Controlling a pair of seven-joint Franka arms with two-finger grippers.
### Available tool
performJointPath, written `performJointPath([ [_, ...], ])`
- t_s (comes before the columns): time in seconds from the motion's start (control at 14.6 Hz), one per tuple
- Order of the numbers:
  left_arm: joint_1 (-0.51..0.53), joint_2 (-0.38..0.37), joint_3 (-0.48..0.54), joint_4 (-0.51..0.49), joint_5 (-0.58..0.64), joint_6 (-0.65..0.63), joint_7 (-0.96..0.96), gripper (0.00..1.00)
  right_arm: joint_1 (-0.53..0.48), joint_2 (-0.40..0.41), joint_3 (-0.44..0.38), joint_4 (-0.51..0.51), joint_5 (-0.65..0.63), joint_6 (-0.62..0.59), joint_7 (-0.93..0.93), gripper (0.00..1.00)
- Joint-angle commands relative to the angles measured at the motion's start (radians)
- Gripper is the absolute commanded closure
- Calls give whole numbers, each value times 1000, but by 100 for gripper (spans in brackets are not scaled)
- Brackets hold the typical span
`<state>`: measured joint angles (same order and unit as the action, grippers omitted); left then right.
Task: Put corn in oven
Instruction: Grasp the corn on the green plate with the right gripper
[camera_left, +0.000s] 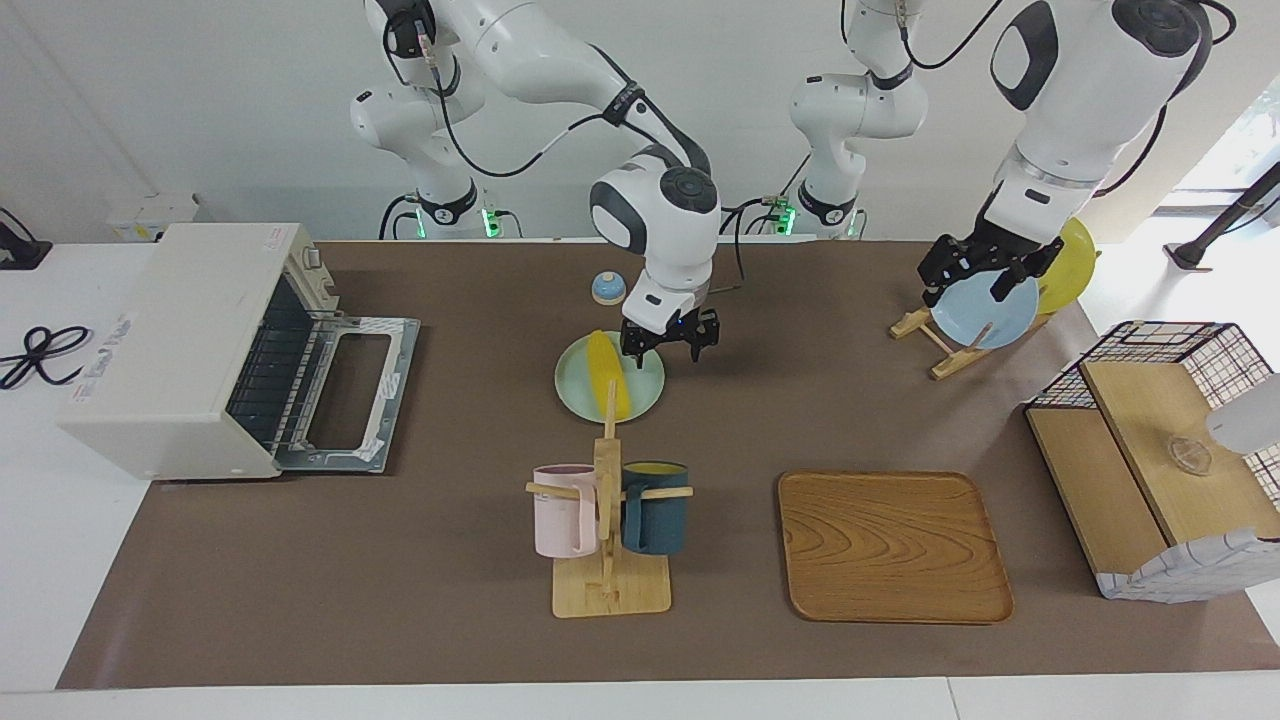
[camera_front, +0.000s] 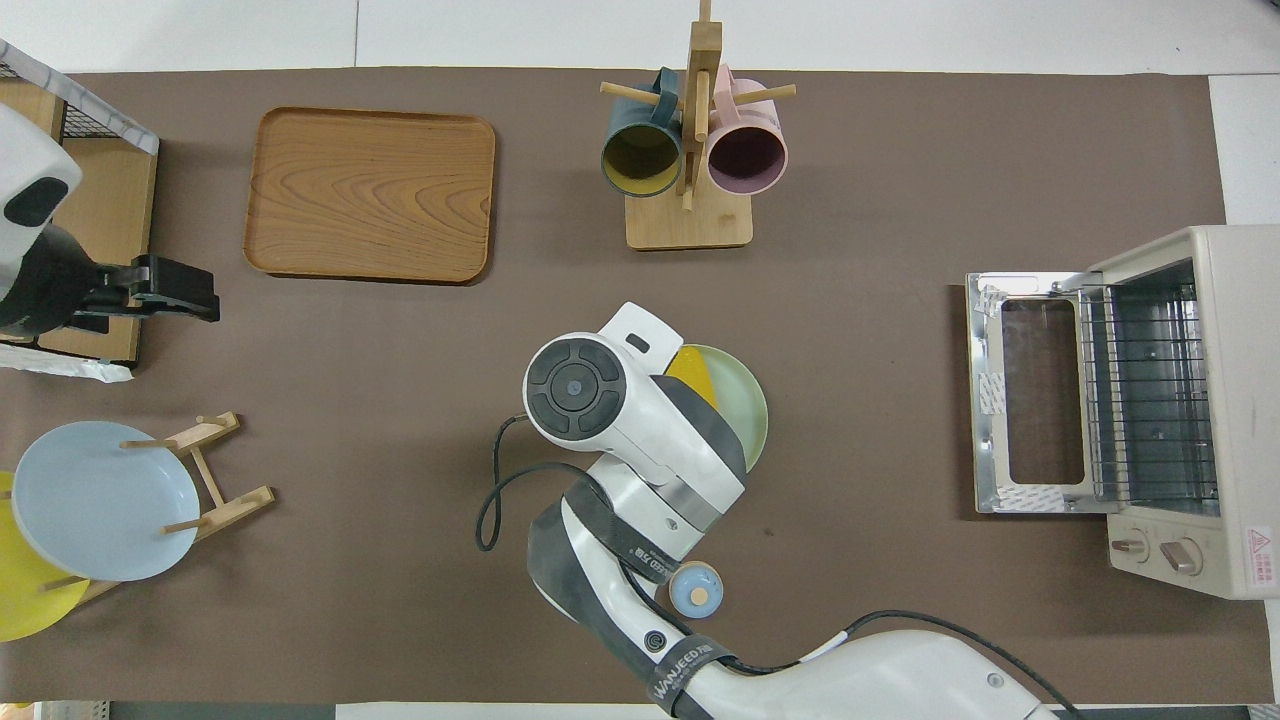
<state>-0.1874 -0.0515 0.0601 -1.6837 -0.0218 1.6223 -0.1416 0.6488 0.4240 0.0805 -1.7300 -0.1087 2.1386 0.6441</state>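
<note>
The yellow corn (camera_left: 603, 372) lies on a pale green plate (camera_left: 648, 396) in the middle of the table. In the overhead view only one end of the corn (camera_front: 689, 368) and part of the plate (camera_front: 748, 420) show past the right arm. My right gripper (camera_left: 668, 349) is open and low over the plate's rim, beside the corn toward the left arm's end, with nothing in it. The off-white oven (camera_left: 165, 340) stands at the right arm's end, its door (camera_left: 345, 392) folded down flat. My left gripper (camera_left: 968, 284) hangs open and empty between the tray and the plate rack.
A mug rack (camera_left: 607, 520) with two mugs stands farther from the robots than the plate. A wooden tray (camera_left: 893, 545) lies beside it. A rack holds a blue plate (camera_left: 985, 310) and a yellow one (camera_left: 1078, 250). A wire basket with wooden shelves (camera_left: 1150, 450) and a small blue lid (camera_left: 608, 288) are also here.
</note>
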Motion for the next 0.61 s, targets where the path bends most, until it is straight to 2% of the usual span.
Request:
performJointPath([
  [0.0, 16, -53, -13, -2, 22, -91, 23, 0, -8, -11, -1, -42, -25, 41, 16, 36],
  [0.07, 16, -63, -13, -4, 20, -110, 23, 0, -8, -13, 1, -46, -25, 44, 14, 38],
  [0.2, 16, -73, -14, -14, 20, -114, 23, 0, -8, -19, 1, -80, -23, 76, 17, 49],
  [0.55, 14, -70, -17, -14, 17, -82, 27, 0, -6, -28, 7, -126, -19, 129, 48, 51],
])
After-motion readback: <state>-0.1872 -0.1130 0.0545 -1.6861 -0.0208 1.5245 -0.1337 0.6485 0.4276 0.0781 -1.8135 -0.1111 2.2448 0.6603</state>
